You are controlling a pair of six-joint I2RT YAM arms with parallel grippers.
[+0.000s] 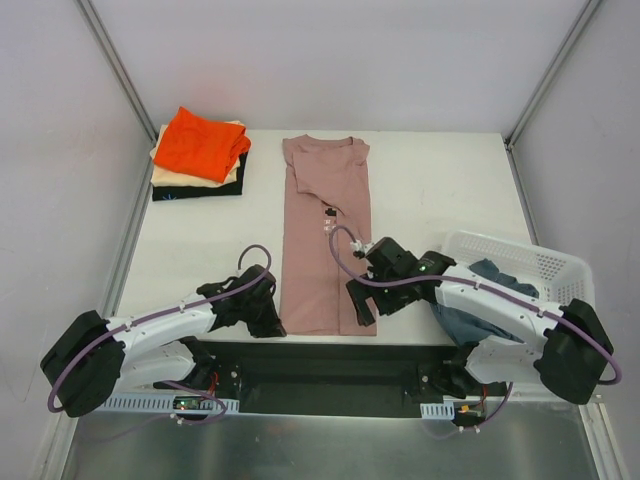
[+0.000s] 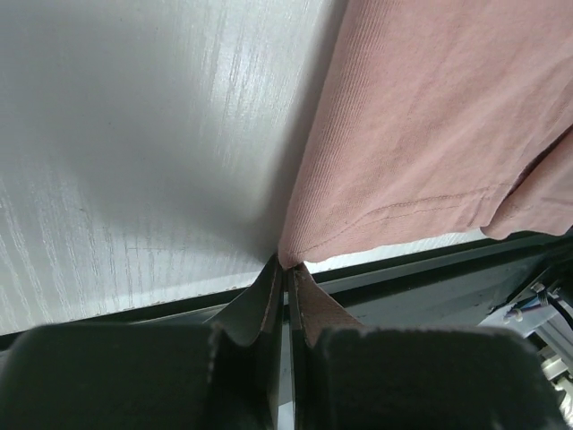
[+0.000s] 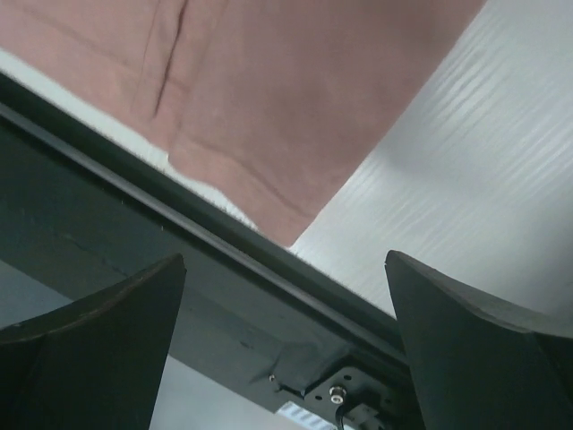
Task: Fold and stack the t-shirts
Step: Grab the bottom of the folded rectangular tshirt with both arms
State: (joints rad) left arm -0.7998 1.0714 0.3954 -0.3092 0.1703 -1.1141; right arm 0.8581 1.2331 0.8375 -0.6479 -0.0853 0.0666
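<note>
A dusty pink t-shirt [image 1: 325,230] lies folded into a long strip down the middle of the table, collar end far, hem at the near edge. My left gripper [image 1: 278,328] is at its near-left hem corner. In the left wrist view that gripper [image 2: 288,267] is shut, with the corner of the pink cloth [image 2: 430,134] pinched at its tips. My right gripper [image 1: 365,308] hovers over the near-right hem corner. Seen from the right wrist, it [image 3: 285,258] stands wide open and holds nothing, the pink hem [image 3: 286,90] just beyond it. Folded orange [image 1: 200,143], cream [image 1: 232,175] and black [image 1: 195,192] t-shirts are stacked at the far left.
A white mesh basket [image 1: 520,262] sits at the right edge, holding a slate blue t-shirt [image 1: 462,320]. The black front rail [image 3: 134,224] of the table runs right under both grippers. White table surface [image 1: 440,190] lies between the pink shirt and the basket.
</note>
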